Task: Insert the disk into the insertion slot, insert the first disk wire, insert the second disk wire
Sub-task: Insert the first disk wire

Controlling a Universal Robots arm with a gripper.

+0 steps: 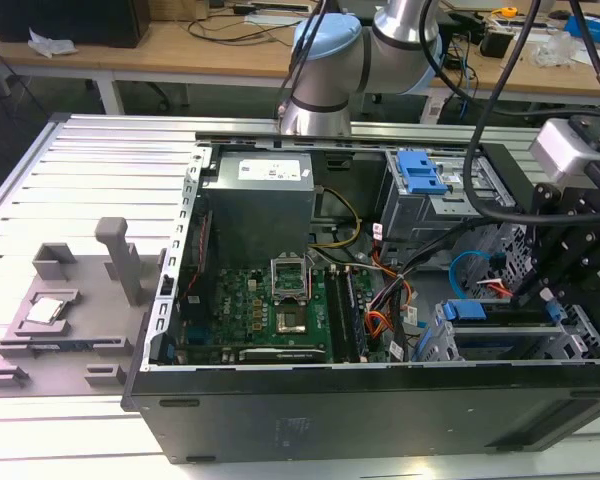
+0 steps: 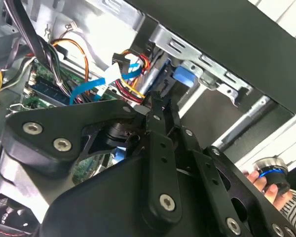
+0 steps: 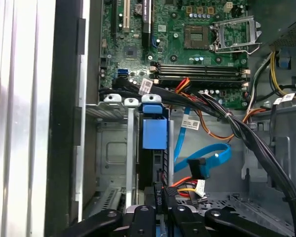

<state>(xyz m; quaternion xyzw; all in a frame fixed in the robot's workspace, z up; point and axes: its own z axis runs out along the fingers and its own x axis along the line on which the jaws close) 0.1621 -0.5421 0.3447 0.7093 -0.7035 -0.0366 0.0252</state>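
The gripper [image 3: 160, 210] clenches the boxy black plug of the first disk wire [image 3: 160, 195] beside the blue-framed disk [image 3: 154, 133] seated in the grey sheet-metal slot [image 3: 113, 148], the flat light-blue wire [image 3: 214, 153] looping nearby.

Bright, even room light is cast from above. In the exterior view the slatted table [image 1: 90, 160] is rendered pale and the computer case [image 1: 380, 420] is shadowed inside. In the second wrist view a metal panel [image 2: 93, 19] is washed out by glare.

The disk [image 1: 500, 313] is seated in the insertion slot [image 1: 583, 343], with the motherboard [image 1: 265, 310] laid to the exterior view's left.
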